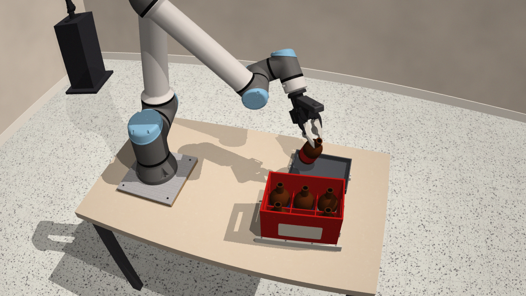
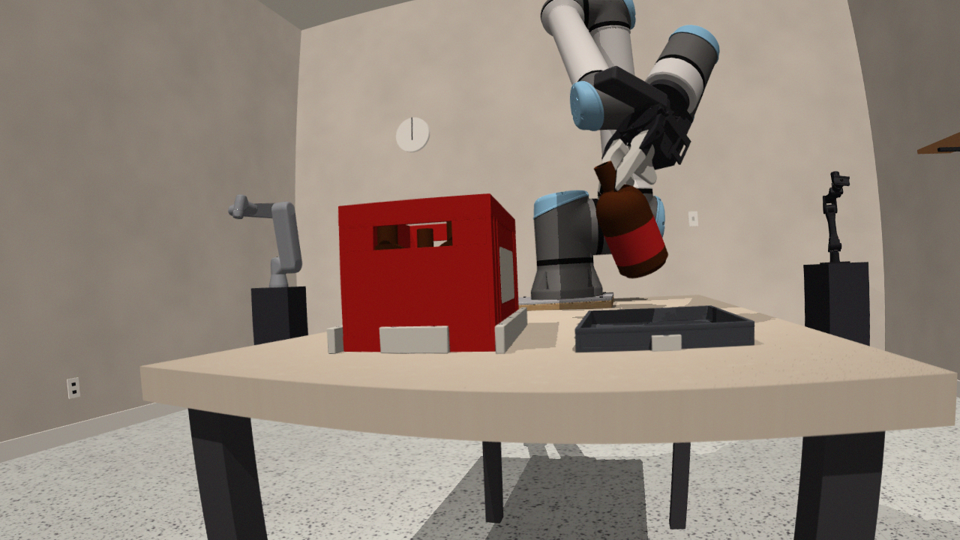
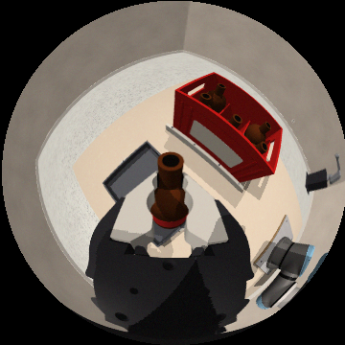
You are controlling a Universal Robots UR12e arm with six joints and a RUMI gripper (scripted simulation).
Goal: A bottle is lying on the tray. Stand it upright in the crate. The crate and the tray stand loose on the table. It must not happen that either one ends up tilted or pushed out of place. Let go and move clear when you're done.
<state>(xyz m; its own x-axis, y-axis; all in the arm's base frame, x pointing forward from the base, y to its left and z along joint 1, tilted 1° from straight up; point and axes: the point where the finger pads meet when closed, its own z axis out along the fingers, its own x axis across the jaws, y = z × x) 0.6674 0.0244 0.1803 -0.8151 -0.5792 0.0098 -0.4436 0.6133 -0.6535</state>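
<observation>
My gripper [image 1: 315, 142] [image 2: 615, 180] [image 3: 170, 172] is shut on the neck of a brown bottle with a red label [image 1: 312, 151] [image 2: 631, 231] [image 3: 170, 203]. The bottle hangs tilted in the air above the dark tray [image 1: 327, 167] [image 2: 614, 340] [image 3: 132, 178], neck up, clear of it. The red crate [image 1: 267, 227] [image 2: 415, 289] [image 3: 183, 117] stands beside the tray. Brown bottles stand upright in its three compartments on the tray side and in both end compartments of the other row. No bottle shows in that row's middle compartment; its floor is hidden.
Light strips [image 1: 298, 244] [image 2: 414, 340] lie along the crate's foot. The crate's walls rise well above the tray's rim. The robot's base plate [image 1: 183, 165] is on the table [image 1: 220, 176], to the left in the top view.
</observation>
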